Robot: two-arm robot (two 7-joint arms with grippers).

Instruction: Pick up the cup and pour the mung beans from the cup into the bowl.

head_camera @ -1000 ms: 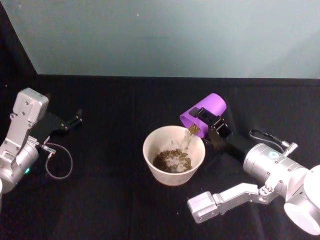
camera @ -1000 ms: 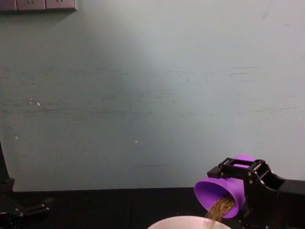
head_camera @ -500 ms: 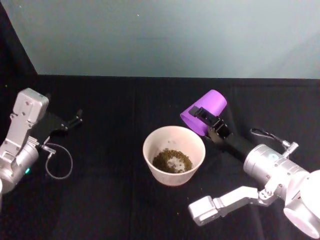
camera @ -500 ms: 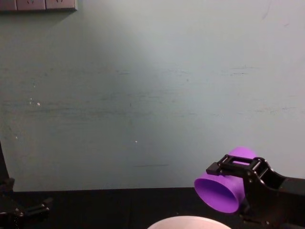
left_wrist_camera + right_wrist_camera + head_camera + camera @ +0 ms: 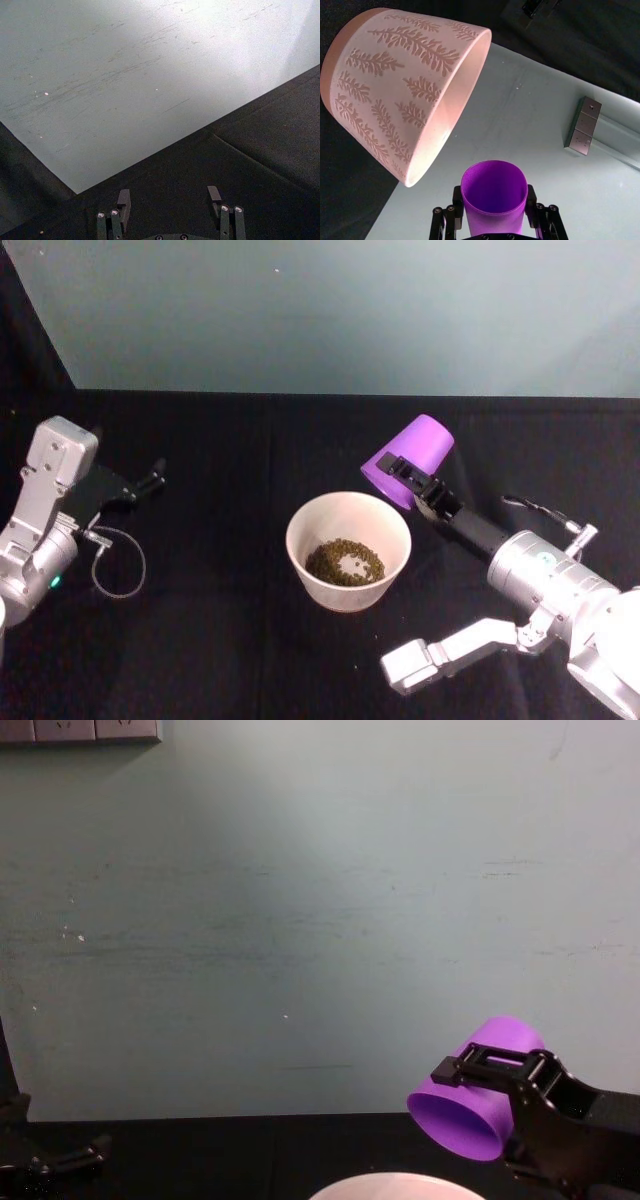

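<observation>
Cup (image 5: 409,461) — tipped sideways, clamped in the right end effector (image 5: 413,478) — hangs beside the bowl (image 5: 348,550).

— What is under everything?
— A black table (image 5: 230,640).
— And behind it?
— A pale blue-green wall (image 5: 330,310) with little scratches. A grey box (image 5: 80,730) sits on the wall, high up on the left in the chest view.

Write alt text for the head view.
The right end effector holds a purple cup tipped on its side above the far right edge of a pale bowl with mung beans inside. The left end effector sits open at the left, on a black table.
</observation>
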